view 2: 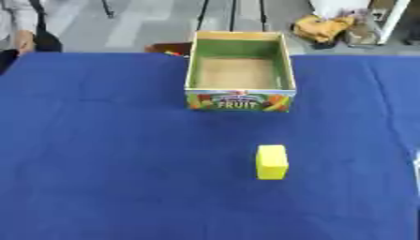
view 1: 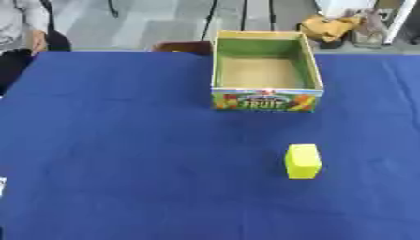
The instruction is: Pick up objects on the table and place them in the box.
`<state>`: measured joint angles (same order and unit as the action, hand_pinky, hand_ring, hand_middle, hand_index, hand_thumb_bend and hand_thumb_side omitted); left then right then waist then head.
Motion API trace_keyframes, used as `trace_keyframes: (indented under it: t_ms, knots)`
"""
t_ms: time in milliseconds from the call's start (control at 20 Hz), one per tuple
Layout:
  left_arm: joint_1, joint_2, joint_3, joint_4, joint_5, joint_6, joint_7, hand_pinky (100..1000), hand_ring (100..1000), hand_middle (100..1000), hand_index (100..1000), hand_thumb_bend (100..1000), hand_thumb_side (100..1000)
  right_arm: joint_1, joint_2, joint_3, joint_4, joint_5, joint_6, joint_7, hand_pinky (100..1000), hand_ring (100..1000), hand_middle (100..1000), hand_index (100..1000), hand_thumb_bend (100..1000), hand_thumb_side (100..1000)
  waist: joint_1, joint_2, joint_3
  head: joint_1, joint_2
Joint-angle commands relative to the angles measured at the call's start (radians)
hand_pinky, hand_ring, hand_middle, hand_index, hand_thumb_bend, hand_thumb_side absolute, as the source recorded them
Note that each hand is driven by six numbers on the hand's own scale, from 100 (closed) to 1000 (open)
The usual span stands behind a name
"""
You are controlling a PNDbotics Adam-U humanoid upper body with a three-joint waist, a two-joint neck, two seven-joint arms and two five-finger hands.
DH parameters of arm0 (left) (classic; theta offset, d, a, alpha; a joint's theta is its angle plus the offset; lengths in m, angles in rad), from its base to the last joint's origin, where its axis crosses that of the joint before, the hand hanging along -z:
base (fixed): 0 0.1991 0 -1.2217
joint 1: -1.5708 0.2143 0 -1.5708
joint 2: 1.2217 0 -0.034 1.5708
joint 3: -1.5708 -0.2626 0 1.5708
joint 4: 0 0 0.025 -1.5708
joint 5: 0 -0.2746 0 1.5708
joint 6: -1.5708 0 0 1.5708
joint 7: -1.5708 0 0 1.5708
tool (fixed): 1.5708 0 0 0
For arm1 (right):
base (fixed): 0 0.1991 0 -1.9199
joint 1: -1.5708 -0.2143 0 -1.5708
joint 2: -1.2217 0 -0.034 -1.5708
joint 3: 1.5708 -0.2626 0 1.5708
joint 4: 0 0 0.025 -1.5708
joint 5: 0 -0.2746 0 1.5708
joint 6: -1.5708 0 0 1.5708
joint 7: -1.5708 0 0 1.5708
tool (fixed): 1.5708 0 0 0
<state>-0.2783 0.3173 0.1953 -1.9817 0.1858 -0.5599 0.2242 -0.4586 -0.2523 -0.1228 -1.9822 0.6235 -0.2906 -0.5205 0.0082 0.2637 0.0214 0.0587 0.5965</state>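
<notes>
A yellow block (view 1: 303, 161) stood alone on the blue tablecloth (view 1: 123, 154), well short of the open fruit-printed cardboard box (view 1: 265, 70) at the far edge, whose brown floor lay bare, and neither robot hand showed, so their state couldn't be told.

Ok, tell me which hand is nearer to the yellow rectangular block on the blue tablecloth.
Neither can be named: no hand shows in either view. The yellow rectangular block stands right of the middle, before the open cardboard fruit box, so probably the right.
</notes>
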Motion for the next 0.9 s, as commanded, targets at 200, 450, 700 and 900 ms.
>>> trace_keyframes:
  t_ms: [200,450,700,900]
  knots:
    - [-0.013,0.024,0.004,-0.018,0.008,0.001,-0.003,604,748,855,967,100,1000,-0.055,-0.158,0.036,-0.018,-0.028,0.040,0.066,813,785,705,848,100,798,-0.004,-0.022,0.002,-0.020,-0.007]
    - [-0.005,0.030,-0.001,-0.018,0.013,0.001,-0.008,603,746,853,966,100,1000,-0.132,-0.341,0.110,-0.017,-0.010,0.186,0.302,784,849,790,904,100,1000,-0.005,-0.035,0.016,-0.034,0.002]
    - [0.003,0.030,-0.005,-0.018,0.015,0.005,-0.014,604,746,854,966,100,1000,-0.251,-0.485,0.208,0.007,0.033,0.308,0.652,826,875,818,905,100,991,-0.005,-0.044,0.023,-0.039,0.009]
    - [0.008,0.031,-0.008,-0.018,0.015,0.006,-0.017,604,746,854,966,100,1000,-0.337,-0.554,0.275,0.039,0.053,0.320,0.827,810,887,841,905,100,995,-0.005,-0.048,0.026,-0.042,0.011]
